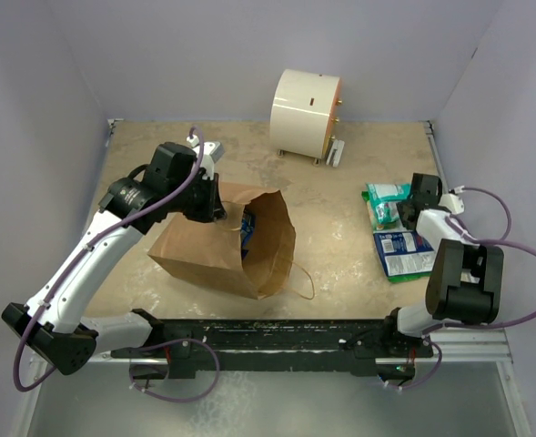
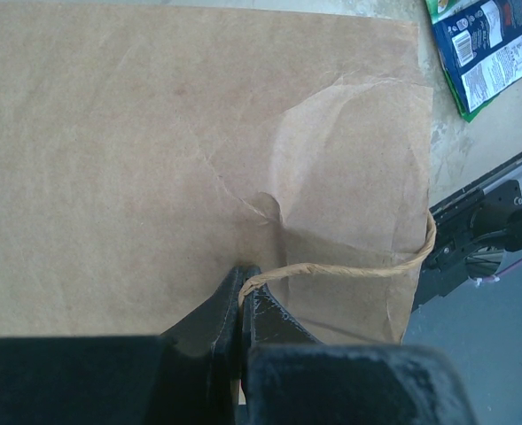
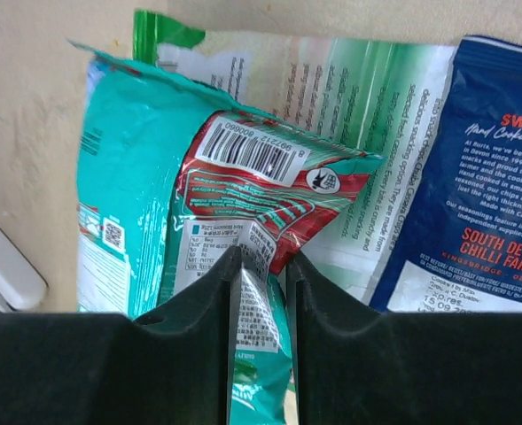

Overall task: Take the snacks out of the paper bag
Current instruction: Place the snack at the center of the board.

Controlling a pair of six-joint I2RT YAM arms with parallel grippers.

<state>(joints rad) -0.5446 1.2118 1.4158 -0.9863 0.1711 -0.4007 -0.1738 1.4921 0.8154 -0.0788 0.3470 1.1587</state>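
The brown paper bag [image 1: 215, 248] lies on its side at centre-left, its mouth facing right, with a blue packet [image 1: 247, 228] showing inside. My left gripper [image 1: 217, 214] is shut on the bag's twisted loop handle [image 2: 349, 268], over the bag's flat side [image 2: 154, 133]. At the right lie a teal packet [image 1: 386, 192], a green-and-white one [image 3: 358, 97] and a blue-and-white one [image 1: 404, 254]. My right gripper [image 3: 261, 257] is low over this pile, jaws a little apart. The corner of the teal packet [image 3: 261, 181] stands loosely between them.
A cream cylinder [image 1: 306, 114] stands at the back centre with a small white piece [image 1: 336, 152] beside it. Purple walls close in the table on three sides. A black rail [image 1: 277, 337] runs along the front edge. The bag's second handle [image 1: 301, 280] trails toward the front.
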